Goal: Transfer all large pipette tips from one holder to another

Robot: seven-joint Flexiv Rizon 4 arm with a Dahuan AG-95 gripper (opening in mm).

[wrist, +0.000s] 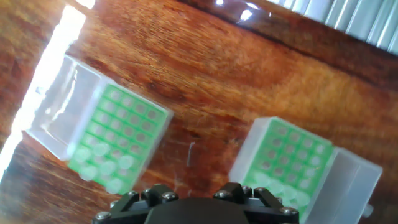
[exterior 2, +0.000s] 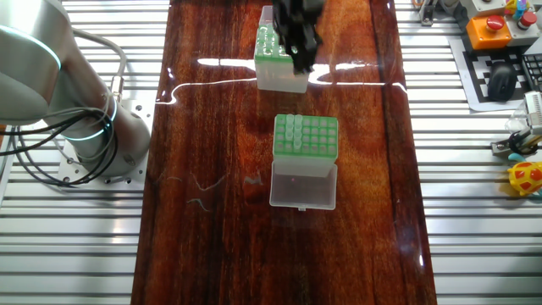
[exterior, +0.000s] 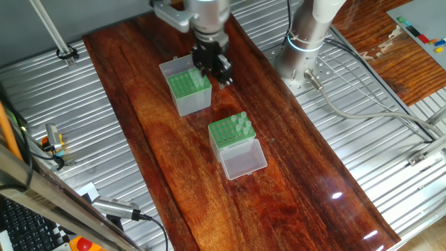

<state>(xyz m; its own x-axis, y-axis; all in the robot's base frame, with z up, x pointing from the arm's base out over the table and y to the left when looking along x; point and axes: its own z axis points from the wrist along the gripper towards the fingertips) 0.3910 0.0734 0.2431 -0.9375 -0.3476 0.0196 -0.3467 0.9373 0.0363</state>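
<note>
Jaws: about half open; gripper (exterior: 221, 72) hangs above the far holder (exterior: 188, 89).
Tips: upright.

A dark wooden tabletop (exterior 2: 220, 246) runs down the middle, ribbed metal decking (exterior 2: 76, 254) on either side; at the far right sit an orange button box (exterior 2: 493, 27), and a yellow toy (exterior 2: 527, 178) nearer.
</note>
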